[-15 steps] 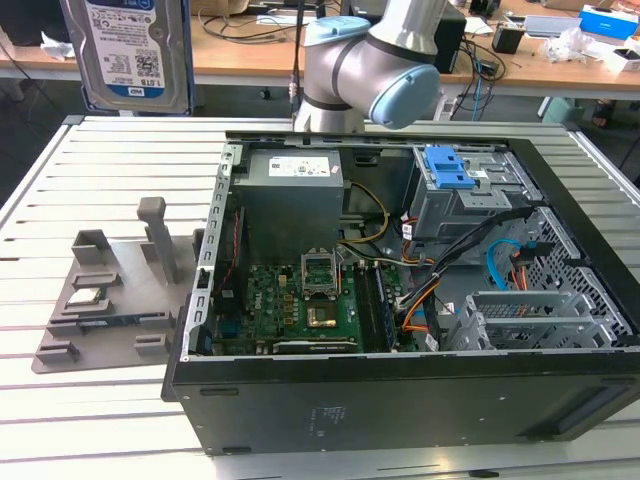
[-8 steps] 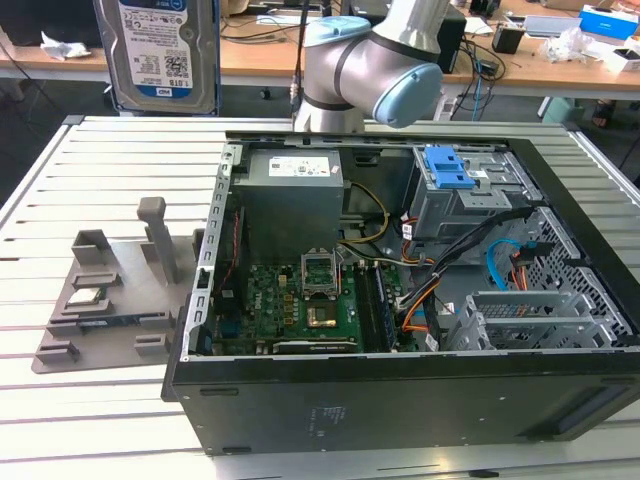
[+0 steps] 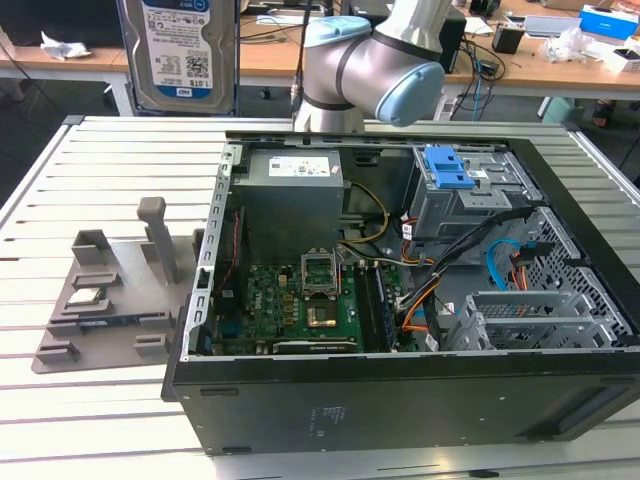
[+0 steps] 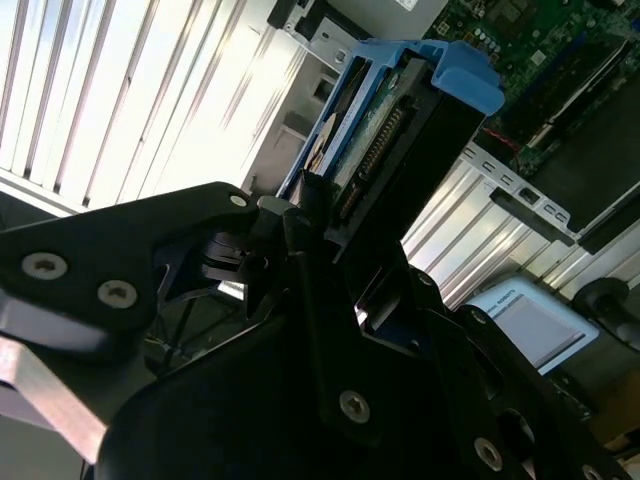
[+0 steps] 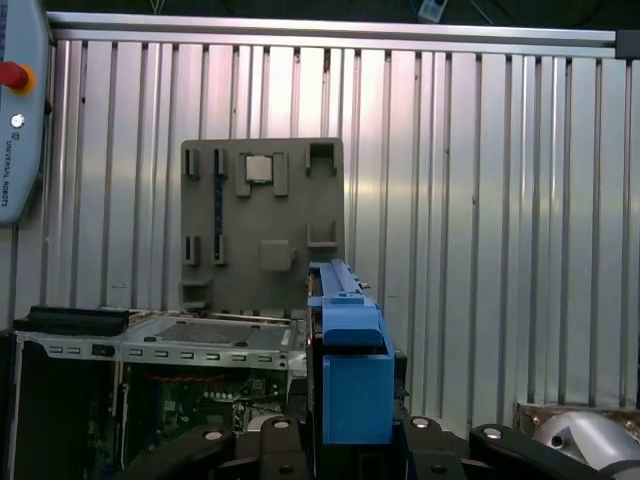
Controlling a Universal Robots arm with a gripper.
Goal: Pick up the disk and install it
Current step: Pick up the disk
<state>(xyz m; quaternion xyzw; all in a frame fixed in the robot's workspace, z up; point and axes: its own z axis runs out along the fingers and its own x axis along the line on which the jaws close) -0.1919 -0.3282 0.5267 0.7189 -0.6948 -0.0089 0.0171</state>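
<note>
The disk, a silver drive with a white-and-blue label, hangs upright high over the table's far edge, at the exterior view's left of the arm. In both wrist views my gripper is shut on the disk. Its black fingers clamp the bright blue carrier, and the drive's connector edge faces the second wrist camera. Seen edge-on in the first wrist view, the disk rises from the gripper above the slatted table.
The open computer case lies on the slatted metal table, with a grey power supply and a drive bay with a blue latch inside. A grey fixture plate sits beside the case. A pendant with a red button hangs nearby.
</note>
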